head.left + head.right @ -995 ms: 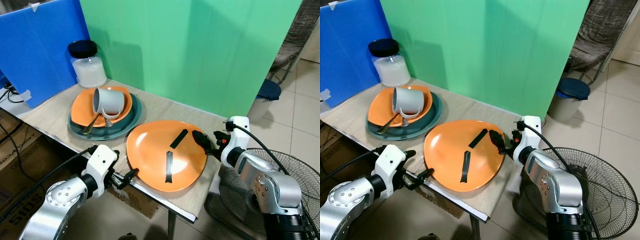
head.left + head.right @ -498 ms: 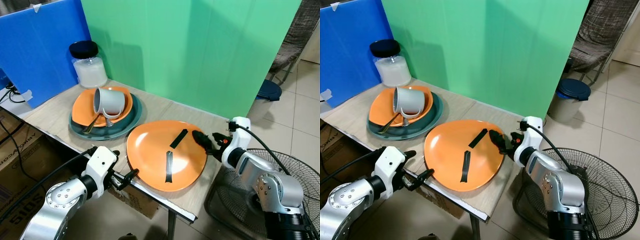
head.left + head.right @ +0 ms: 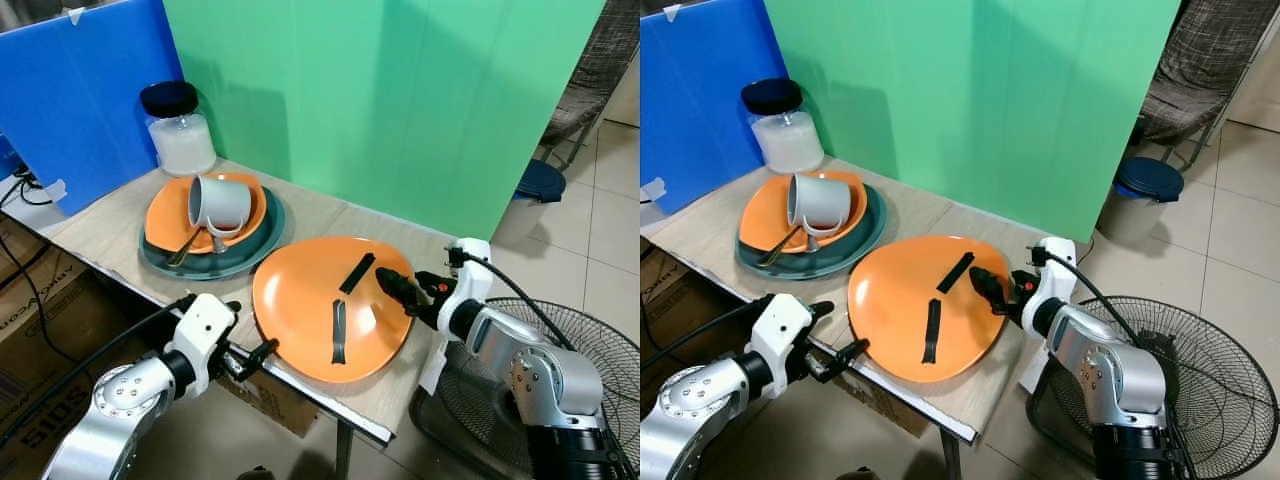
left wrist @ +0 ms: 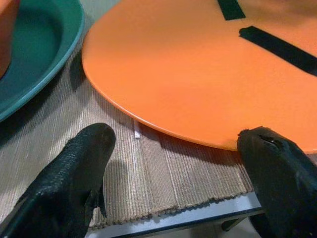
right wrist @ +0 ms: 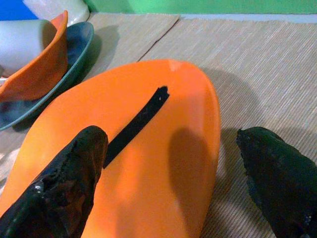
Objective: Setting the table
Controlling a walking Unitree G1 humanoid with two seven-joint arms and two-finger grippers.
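A large orange plate (image 3: 300, 300) with two black tape strips lies near the table's (image 3: 110, 225) front edge. My left gripper (image 3: 248, 327) is open at that front edge. Its fingers (image 4: 74, 173) stand either side of the plate's near rim (image 4: 163, 124) without touching it. My right gripper (image 3: 405, 287) is open at the plate's right rim, one finger (image 5: 64, 183) over the plate and the other over the table mat. At the back left is a teal plate (image 3: 245, 250) with a smaller orange plate (image 3: 165, 212), a tipped grey mug (image 3: 218, 205) and a spoon (image 3: 185, 250) on it.
A glass jar (image 3: 180, 135) with a black lid stands behind the stack, against blue and green panels. A floor fan (image 3: 570, 330) lies at the table's right end. Cardboard boxes (image 3: 40, 330) sit under the left side. A blue-lidded bin (image 3: 1148, 185) and a chair are at the far right.
My right gripper has crept a little further left, so one finger now reaches over the orange plate's right rim. The left gripper and the stacked dishes have stayed put.
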